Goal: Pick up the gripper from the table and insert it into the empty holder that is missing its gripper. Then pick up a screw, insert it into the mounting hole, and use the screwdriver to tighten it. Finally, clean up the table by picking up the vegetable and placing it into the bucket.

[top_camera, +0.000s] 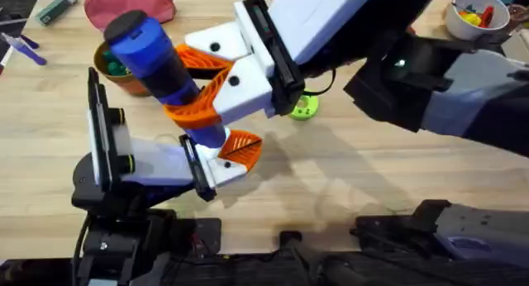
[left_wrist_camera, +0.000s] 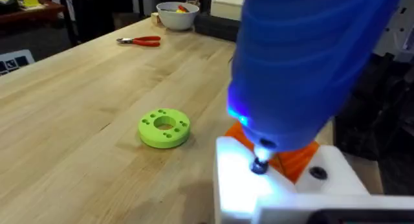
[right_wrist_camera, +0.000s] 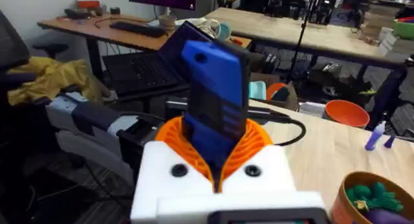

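My right gripper (top_camera: 188, 84) reaches across the table, shut on the blue screwdriver (top_camera: 153, 53), which is clamped between its orange pads (right_wrist_camera: 217, 130). The screwdriver's lit tip rests on a dark screw (left_wrist_camera: 259, 166) in the white holder (left_wrist_camera: 236, 188). The orange gripper pad (top_camera: 242, 145) sits in that holder (top_camera: 230, 170), which is part of my left gripper (top_camera: 213, 164), held shut above the table. The orange-brown bucket (top_camera: 111, 71) stands behind the screwdriver, with green and purple pieces inside (right_wrist_camera: 374, 198). The vegetable is hidden.
A round green disc (top_camera: 303, 107) lies on the wood mid-table (left_wrist_camera: 163, 127). Red-handled pliers (left_wrist_camera: 139, 41) and a white bowl (top_camera: 473, 17) of small parts are at the back right. A pink pouch (top_camera: 128, 5) and markers (top_camera: 25, 48) sit at the back left.
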